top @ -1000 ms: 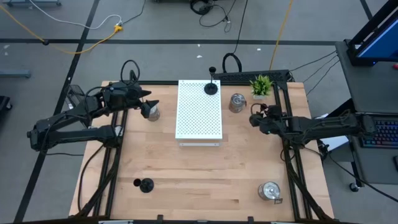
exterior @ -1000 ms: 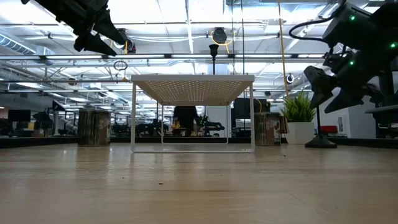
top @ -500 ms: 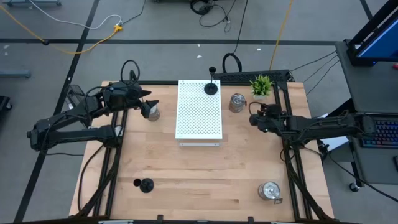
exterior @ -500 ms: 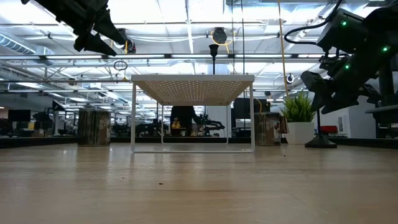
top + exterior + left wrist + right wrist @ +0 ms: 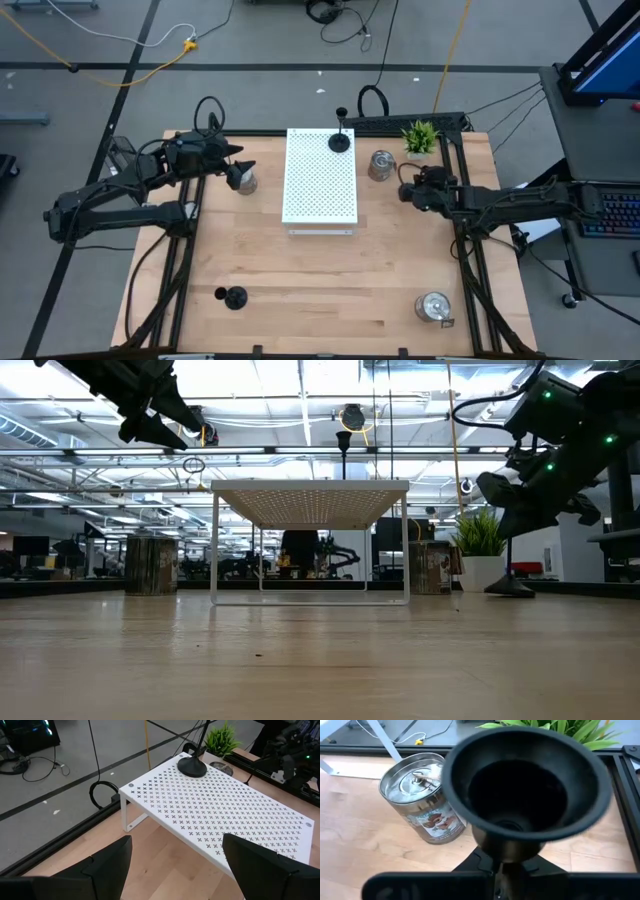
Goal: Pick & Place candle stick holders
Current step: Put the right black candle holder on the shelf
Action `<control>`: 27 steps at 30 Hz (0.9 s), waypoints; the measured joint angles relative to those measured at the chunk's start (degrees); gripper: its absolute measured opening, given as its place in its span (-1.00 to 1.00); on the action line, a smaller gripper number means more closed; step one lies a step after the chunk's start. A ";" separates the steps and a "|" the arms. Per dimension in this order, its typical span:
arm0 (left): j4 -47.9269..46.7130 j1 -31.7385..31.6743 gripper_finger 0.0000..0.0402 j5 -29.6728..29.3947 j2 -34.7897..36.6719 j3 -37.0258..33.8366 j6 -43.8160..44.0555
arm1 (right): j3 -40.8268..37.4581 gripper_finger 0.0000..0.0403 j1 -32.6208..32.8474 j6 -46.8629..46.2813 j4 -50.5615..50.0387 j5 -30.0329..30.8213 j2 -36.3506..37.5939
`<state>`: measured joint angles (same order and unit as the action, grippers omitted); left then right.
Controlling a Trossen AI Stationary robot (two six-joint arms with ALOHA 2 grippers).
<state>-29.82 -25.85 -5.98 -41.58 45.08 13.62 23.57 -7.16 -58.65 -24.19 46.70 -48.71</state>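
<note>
A black candle stick holder point(image 5: 527, 785) stands upright at the table's far right, its stem between the shut fingers of my right gripper point(image 5: 407, 190) point(image 5: 515, 510). My left gripper point(image 5: 236, 164) point(image 5: 165, 428) point(image 5: 175, 865) hangs open, high over the far left, above a silver tin can that rests on its base. A second black holder point(image 5: 340, 140) point(image 5: 192, 766) stands on the white perforated board point(image 5: 320, 178). Another silver tin can stands between the board and my right gripper. My right gripper pinches the black holder's thin stem point(image 5: 506, 865) just below its cup, between its two fingers. The fingers come slanting down from the table's right and lie across the stem. The holder stays upright, its base point(image 5: 508, 589) at table level; whether it is lifted I cannot tell.
A small green potted plant point(image 5: 421, 137) point(image 5: 482, 555) stands at the far right, just behind my right gripper. A black holder point(image 5: 234, 296) stands near the front left and a silver tin can near the front right. Bare wood lies between them.
My right gripper has moved a little toward the table's left, closing in on the black holder, and its fingers have shut on the stem. The holder's base has shifted slightly leftward with it. My left gripper has kept still.
</note>
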 joint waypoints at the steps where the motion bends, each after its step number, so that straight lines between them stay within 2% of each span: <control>1: 0.01 -0.02 0.58 0.00 0.01 0.01 0.02 | 0.00 -0.97 0.00 -0.03 0.12 0.00 0.00; 5: 0.08 -0.01 0.57 0.01 0.00 0.01 1.28 | 0.00 -0.97 0.00 0.60 3.16 -0.57 0.68; 10: 0.09 0.00 0.59 0.00 0.00 0.00 3.15 | 3.14 -0.98 0.00 6.55 5.14 -2.02 2.34; 20: 0.13 0.15 0.60 0.02 -0.07 0.02 3.49 | 22.39 -0.99 0.00 17.54 -9.13 -3.46 1.83; 27: 2.67 1.65 0.60 0.91 -0.09 0.00 4.97 | 34.07 -0.99 0.00 25.92 -11.91 -3.47 -1.76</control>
<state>-27.16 -24.19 -5.07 -41.67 45.08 18.59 57.64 -7.16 -32.72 -36.10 43.23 -50.47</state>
